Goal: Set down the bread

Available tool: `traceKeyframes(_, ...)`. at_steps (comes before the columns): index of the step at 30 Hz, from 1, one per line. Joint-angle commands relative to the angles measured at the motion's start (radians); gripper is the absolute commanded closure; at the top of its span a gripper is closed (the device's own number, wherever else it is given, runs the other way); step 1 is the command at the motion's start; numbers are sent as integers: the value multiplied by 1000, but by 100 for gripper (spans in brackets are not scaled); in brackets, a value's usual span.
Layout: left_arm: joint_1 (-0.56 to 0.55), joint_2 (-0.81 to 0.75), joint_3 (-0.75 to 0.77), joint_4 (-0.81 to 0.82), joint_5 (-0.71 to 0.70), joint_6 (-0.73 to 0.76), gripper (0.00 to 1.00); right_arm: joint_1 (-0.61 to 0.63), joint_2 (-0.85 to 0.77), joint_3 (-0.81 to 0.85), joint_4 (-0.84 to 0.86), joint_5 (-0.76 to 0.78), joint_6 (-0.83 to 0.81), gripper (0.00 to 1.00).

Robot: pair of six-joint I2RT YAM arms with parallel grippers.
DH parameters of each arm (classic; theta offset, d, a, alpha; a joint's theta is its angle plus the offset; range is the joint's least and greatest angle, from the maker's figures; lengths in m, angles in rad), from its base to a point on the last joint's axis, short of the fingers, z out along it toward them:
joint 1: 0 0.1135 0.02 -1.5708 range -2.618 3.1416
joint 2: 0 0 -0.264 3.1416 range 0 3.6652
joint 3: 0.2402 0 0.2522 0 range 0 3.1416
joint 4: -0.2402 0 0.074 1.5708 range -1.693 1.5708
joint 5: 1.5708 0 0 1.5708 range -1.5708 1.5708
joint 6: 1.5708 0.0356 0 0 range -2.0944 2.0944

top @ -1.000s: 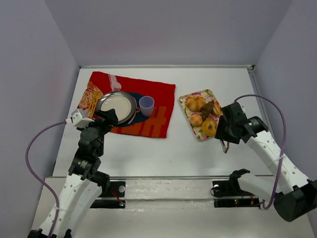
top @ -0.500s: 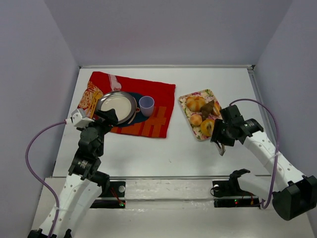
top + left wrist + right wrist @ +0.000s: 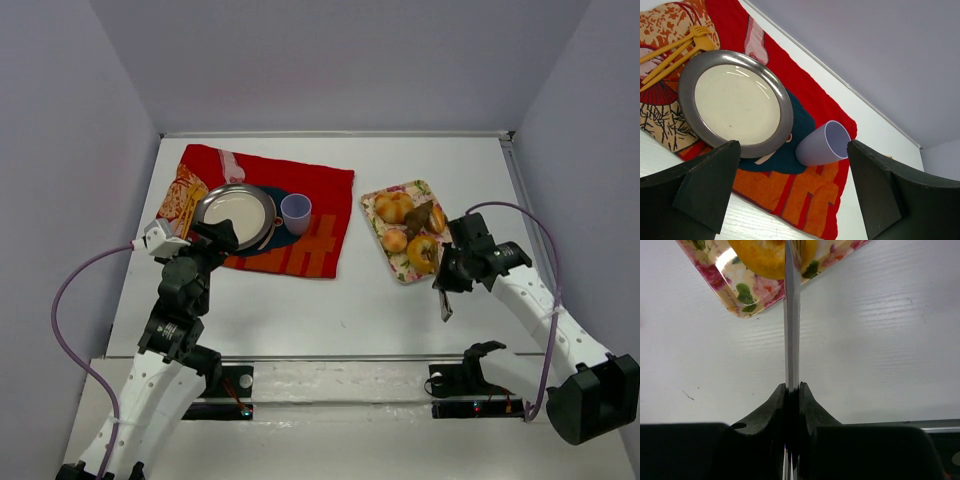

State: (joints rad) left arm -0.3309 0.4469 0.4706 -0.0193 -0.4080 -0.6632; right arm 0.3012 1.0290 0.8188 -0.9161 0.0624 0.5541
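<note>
Right claw point(image 3: 792, 390) is clenched on a thin metal utensil point(image 3: 791, 330) pointing toward the bread point(image 3: 762, 260), which lies on the floral tray point(image 3: 740, 297). Left claw point(image 3: 795, 185) gapes wide.

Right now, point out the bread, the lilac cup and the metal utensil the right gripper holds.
the bread point(image 3: 417, 260): top external view, on its golden ring beside the dark dimple.
the lilac cup point(image 3: 819, 148): left wrist view, on its outer wall.
the metal utensil point(image 3: 792, 330): right wrist view, mid-length on its thin edge.
</note>
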Motion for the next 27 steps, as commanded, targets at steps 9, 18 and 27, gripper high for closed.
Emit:
traceKeyframes(9,3,-5,-1,30,-26,-3,1,-5,-190,325,-61,-49,-77,93)
traceKeyframes(18,3,38,26,21,-40,-4,1,56,-23,428,288,-346,-174,93)
traceKeyframes(27,3,79,103,-157,-124,-105,1,334,552,857,424,-292,-319,93)
